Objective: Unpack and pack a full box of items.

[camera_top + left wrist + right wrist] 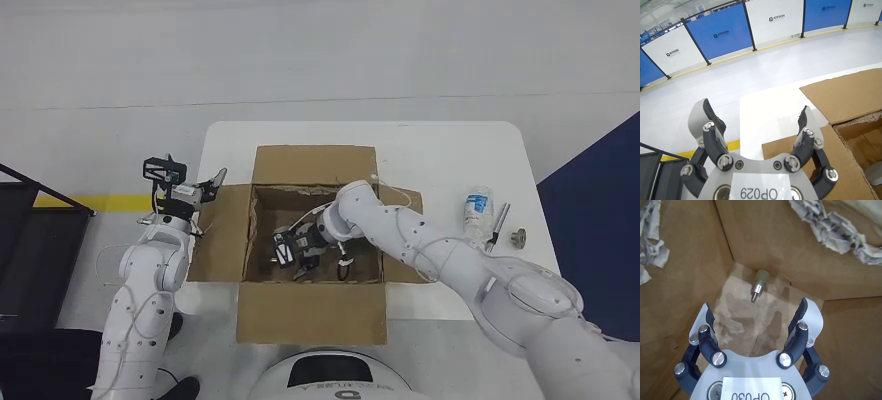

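Note:
An open cardboard box (310, 300) stands mid-table with its flaps folded out. My right gripper (290, 250) is down inside it, open and holding nothing. On the box floor (738, 317) near a corner, just past the fingertips (803, 306) of my right gripper (755, 303), lies a small metal stud with a pale rubber cap (759, 283). My left gripper (210, 187) hovers over the box's left flap (800, 149) at the table edge. In its own wrist view the left gripper (755, 104) is open and empty.
Torn grey paper (838, 234) clings to the box walls. On the white table (450, 150) to the right of the box lie a clear bottle (477, 208), a slim tool (498, 225) and a small round knob (517, 237). A black rack (30, 250) stands off the table's left side.

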